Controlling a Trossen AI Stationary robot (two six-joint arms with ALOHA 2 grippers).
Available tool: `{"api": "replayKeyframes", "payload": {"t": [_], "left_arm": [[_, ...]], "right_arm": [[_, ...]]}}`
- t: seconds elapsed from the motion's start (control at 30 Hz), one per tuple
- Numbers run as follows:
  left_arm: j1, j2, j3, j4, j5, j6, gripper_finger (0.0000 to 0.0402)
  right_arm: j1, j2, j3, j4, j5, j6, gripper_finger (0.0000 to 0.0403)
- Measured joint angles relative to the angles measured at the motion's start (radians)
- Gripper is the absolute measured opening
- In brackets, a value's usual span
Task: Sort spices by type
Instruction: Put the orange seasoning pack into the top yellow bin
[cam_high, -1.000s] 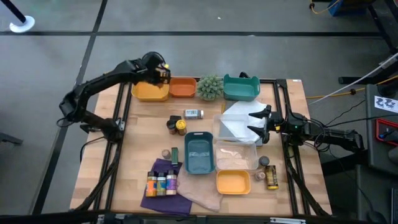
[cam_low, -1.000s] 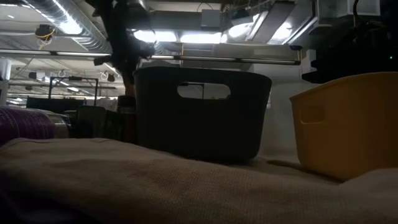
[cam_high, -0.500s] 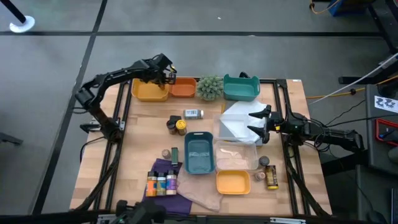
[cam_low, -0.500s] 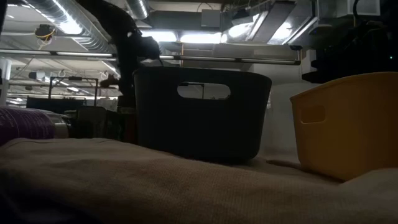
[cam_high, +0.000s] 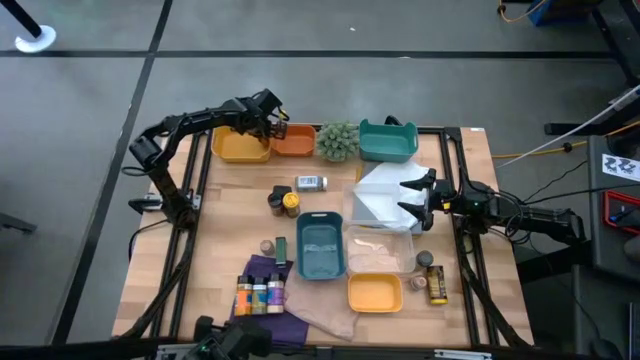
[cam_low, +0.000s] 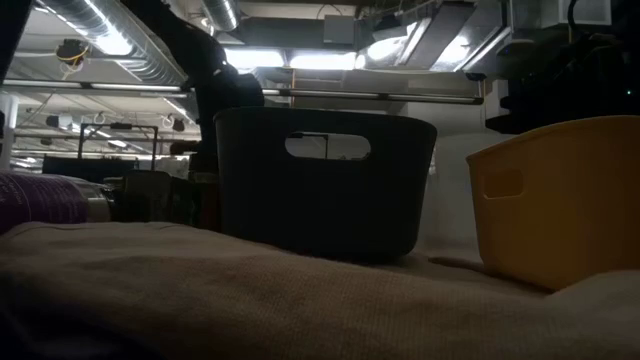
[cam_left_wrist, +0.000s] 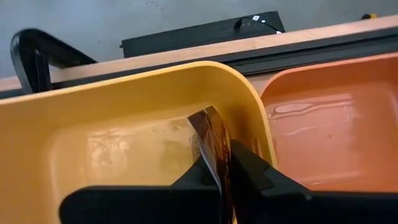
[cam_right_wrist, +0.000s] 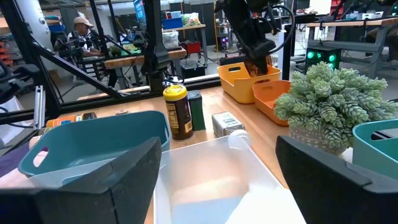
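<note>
High view, read from the left side across: the left gripper (cam_high: 268, 112) hangs over the back row of trays, at the seam where the yellow tray (cam_high: 240, 148) meets the orange tray (cam_high: 295, 141), its fingers pressed together on a thin dark packet (cam_left_wrist: 211, 146) that the left wrist view shows pinched edge-on above the yellow tray's inner corner. Beyond those sit the green spiky plant (cam_high: 339, 139) and a teal tray (cam_high: 388, 140). Mid-table, a white-labelled jar (cam_high: 311, 183) lies on its side, with a yellow-capped bottle (cam_high: 290, 203) and a dark jar just beside it; a blue bin (cam_high: 320, 245) and a second yellow tray (cam_high: 375, 292) stand nearer the front. A row of small spice bottles (cam_high: 258, 294) stands on a purple cloth (cam_high: 262, 318) at the front left, and two dark bottles (cam_high: 432, 278) stand at the front right. The right gripper (cam_high: 412, 198) waits with jaws spread over a clear container (cam_high: 381, 198). The main risk, as I judge it, is at the tray seam: the packet hangs so near the shared rims that a release could let it land on the rim or slip into the orange tray, mixing types. Its thin, edge-on hold could also let it twist or slide out early.
</note>
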Motion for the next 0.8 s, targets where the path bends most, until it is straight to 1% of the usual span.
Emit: {"api": "replayKeyframes", "payload": {"t": [0.47,0.8], "left_arm": [[0.001,0.0,0.0,0.001,-0.001,0.158,0.0004],[0.004,0.0,0.0,0.006,-0.001,0.162,0.0004]], "right_arm": [[0.0,0.0,0.0,0.0,0.0,0.0,0.0317],[0.0,0.0,0.0,-0.001,0.0,0.0,0.0317]]}}
